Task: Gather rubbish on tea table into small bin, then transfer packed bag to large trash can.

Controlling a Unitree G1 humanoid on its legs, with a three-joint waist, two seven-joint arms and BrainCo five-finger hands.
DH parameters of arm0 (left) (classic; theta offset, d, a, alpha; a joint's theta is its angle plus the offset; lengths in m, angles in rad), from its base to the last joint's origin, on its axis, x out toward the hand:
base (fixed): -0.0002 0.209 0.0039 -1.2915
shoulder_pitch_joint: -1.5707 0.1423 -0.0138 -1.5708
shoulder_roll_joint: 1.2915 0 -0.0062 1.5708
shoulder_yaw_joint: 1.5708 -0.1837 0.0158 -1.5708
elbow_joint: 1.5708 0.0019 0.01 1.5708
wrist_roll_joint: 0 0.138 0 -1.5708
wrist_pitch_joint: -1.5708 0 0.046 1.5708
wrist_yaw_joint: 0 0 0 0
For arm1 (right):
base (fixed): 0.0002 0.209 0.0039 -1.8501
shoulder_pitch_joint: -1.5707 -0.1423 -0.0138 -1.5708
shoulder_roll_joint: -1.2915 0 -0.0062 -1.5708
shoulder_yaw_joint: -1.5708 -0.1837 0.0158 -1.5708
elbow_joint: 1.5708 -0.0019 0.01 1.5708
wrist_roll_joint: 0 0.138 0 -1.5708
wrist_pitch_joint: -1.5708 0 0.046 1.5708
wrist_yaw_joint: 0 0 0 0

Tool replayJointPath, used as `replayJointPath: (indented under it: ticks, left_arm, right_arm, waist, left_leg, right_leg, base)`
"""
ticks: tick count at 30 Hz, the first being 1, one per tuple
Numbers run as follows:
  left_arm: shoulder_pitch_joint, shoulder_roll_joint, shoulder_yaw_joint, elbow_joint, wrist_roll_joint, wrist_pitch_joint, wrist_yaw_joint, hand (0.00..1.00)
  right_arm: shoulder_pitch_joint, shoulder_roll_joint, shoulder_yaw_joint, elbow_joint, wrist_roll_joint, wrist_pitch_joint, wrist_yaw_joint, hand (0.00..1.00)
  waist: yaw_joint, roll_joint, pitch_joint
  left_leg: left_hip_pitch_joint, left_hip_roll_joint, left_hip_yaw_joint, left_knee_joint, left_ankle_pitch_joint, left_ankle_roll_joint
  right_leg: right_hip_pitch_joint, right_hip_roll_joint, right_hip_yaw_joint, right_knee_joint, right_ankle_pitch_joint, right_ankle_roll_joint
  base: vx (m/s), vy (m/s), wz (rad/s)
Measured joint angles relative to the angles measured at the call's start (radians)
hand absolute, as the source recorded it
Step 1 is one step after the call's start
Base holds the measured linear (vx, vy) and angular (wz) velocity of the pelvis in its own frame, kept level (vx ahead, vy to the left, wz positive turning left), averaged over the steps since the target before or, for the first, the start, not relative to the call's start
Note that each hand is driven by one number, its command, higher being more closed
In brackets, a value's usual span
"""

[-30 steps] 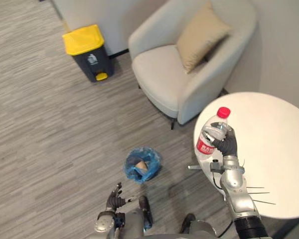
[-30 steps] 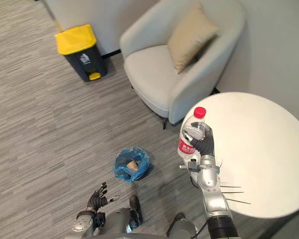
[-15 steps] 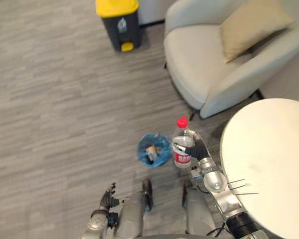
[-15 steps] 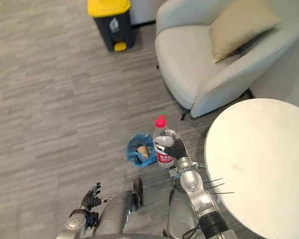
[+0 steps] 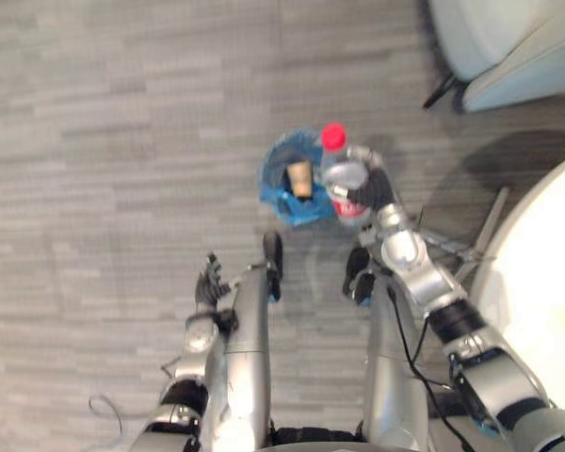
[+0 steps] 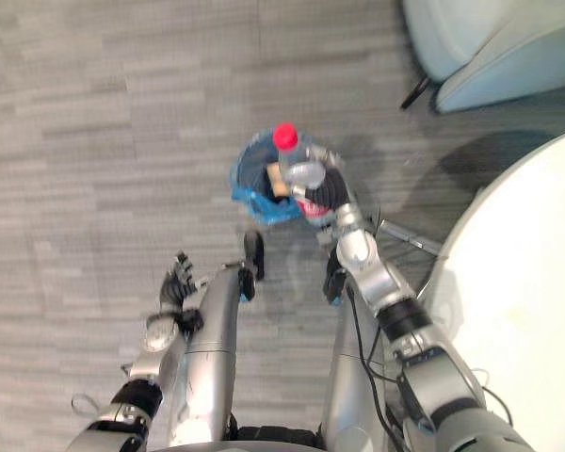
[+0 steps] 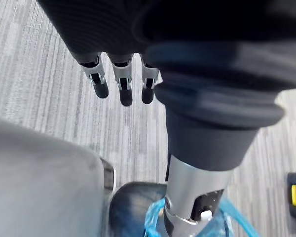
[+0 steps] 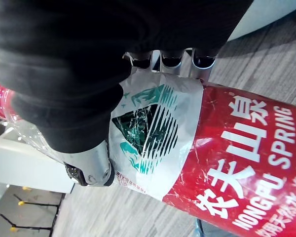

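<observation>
1. Your right hand is wrapped round the bottle. In the right wrist view its fingers curl over the label and the thumb clamps the other side, so the grip looks firm.
2. The bottle stands about upright in that hand, red cap up and not yet let go. The bin, lined with a blue bag, sits just past the fingertips. The bottle overlaps the bin's rim on the hand's side, but you cannot tell from here whether it is over the opening or just beside it.
3. A cup already lies inside the bin, just beyond the bottle from your hand, so part of the gathering looks done.
4. Your left hand hangs idle, well apart from the bin, with its fingers straight and holding nothing.
5. The step in hand is most likely dropping the bottle in: bring it squarely over the opening, then release.
6. The table lies behind the right wrist. This slice of it does not let you judge whether more rubbish waits there.
7. What is left, as I judge it: finish the drop, check the table, then gather the bag and carry it to the large can. Roughly the first half is under way.
</observation>
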Motion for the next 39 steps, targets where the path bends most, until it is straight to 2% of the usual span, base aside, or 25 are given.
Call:
replayJointPath:
  ticks: [2, 8, 9, 14, 21, 25, 29, 32, 35, 39]
  left_arm:
    - [0.001, -0.007, 0.007, -0.056, -0.017, -0.006, 0.001, 0.00]
    - [0.002, -0.003, 0.011, -0.100, -0.030, -0.010, -0.001, 0.00]
    - [0.003, -0.001, 0.017, -0.103, -0.032, -0.014, -0.001, 0.00]
    - [0.003, 0.004, 0.018, -0.102, -0.041, -0.014, -0.001, 0.00]
    - [0.003, 0.016, 0.017, -0.093, -0.040, -0.012, 0.000, 0.00]
    - [0.003, 0.024, 0.016, -0.093, -0.038, -0.005, 0.015, 0.00]
    - [0.009, 0.041, 0.016, -0.089, -0.025, -0.003, 0.020, 0.00]
    - [0.009, 0.043, 0.016, -0.089, -0.018, -0.005, 0.019, 0.00]
    - [0.003, 0.043, 0.007, -0.092, -0.002, -0.004, 0.016, 0.00]
    - [-0.001, 0.042, 0.006, -0.086, 0.003, -0.005, 0.016, 0.00]
  right_arm:
    - [-0.045, -0.008, -0.005, 0.018, 0.010, 0.021, -0.033, 1.00]
    - [-0.125, -0.033, -0.038, 0.017, 0.024, 0.021, -0.079, 1.00]
    - [-0.139, -0.033, -0.042, 0.020, 0.036, 0.021, -0.085, 0.00]
    - [-0.151, -0.030, -0.024, 0.077, 0.059, 0.020, -0.061, 0.00]
    - [-0.138, -0.008, 0.007, 0.098, 0.035, 0.020, -0.040, 0.00]
    - [-0.090, 0.001, 0.013, 0.084, -0.041, 0.019, -0.042, 0.00]
    - [-0.004, -0.006, 0.045, 0.022, -0.225, 0.019, -0.045, 0.00]
    - [0.021, -0.007, 0.069, 0.026, -0.288, 0.019, -0.042, 0.00]
    - [0.013, 0.012, 0.109, 0.122, -0.349, 0.026, -0.030, 0.00]
    - [-0.021, 0.053, 0.138, 0.285, -0.384, 0.068, 0.004, 0.00]
  waist:
    - [0.013, 0.000, 0.001]
    - [0.031, 0.000, 0.001]
    - [0.030, -0.001, 0.001]
    - [0.030, -0.002, 0.001]
    - [0.022, -0.010, -0.001]
    - [0.019, -0.024, -0.002]
    - [0.002, -0.041, -0.003]
    - [0.002, -0.051, -0.008]
    - [-0.003, -0.056, -0.010]
    - [-0.002, -0.056, -0.010]
  left_leg:
    - [-0.054, 0.002, 0.003, 0.026, 0.029, 0.012]
    - [-0.110, -0.009, 0.003, 0.033, 0.037, 0.014]
    - [-0.120, -0.011, 0.003, 0.033, 0.039, 0.014]
    - [-0.135, -0.015, 0.002, 0.033, 0.043, 0.018]
    - [-0.133, -0.014, -0.007, 0.033, 0.045, 0.010]
    - [-0.119, -0.013, -0.018, 0.029, 0.047, 0.007]
    - [-0.089, -0.008, -0.019, 0.016, 0.048, 0.005]
    - [-0.082, 0.001, -0.014, 0.007, 0.049, 0.005]
    - [-0.078, 0.000, -0.007, -0.011, 0.056, 0.012]
    - [-0.076, 0.000, -0.008, -0.024, 0.064, 0.008]
  right_leg:
    - [-0.050, -0.015, -0.002, 0.041, -0.011, 0.000]
    - [-0.098, -0.031, -0.005, 0.051, -0.014, 0.004]
    - [-0.106, -0.034, -0.007, 0.051, -0.014, 0.004]
    - [-0.117, -0.040, -0.008, 0.054, -0.014, 0.003]
    - [-0.113, -0.033, -0.011, 0.055, -0.014, 0.004]
    - [-0.092, -0.028, -0.020, 0.047, -0.014, 0.003]
    - [-0.057, -0.022, -0.026, 0.025, -0.011, 0.004]
    - [-0.051, -0.010, -0.023, 0.004, -0.001, 0.010]
    - [-0.051, -0.011, -0.023, -0.006, 0.001, 0.011]
    - [-0.053, -0.011, -0.025, -0.008, 0.005, 0.003]
  base:
    - [-0.06, -0.007, 0.21]
    - [-0.02, 0.026, 0.08]
    - [-0.01, 0.028, 0.05]
    - [-0.01, 0.027, 0.05]
    - [-0.03, 0.014, 0.00]
    - [-0.05, 0.017, 0.00]
    - [-0.03, 0.015, -0.03]
    - [-0.02, 0.022, -0.13]
    - [0.00, 0.000, 0.00]
    - [0.00, 0.000, 0.00]
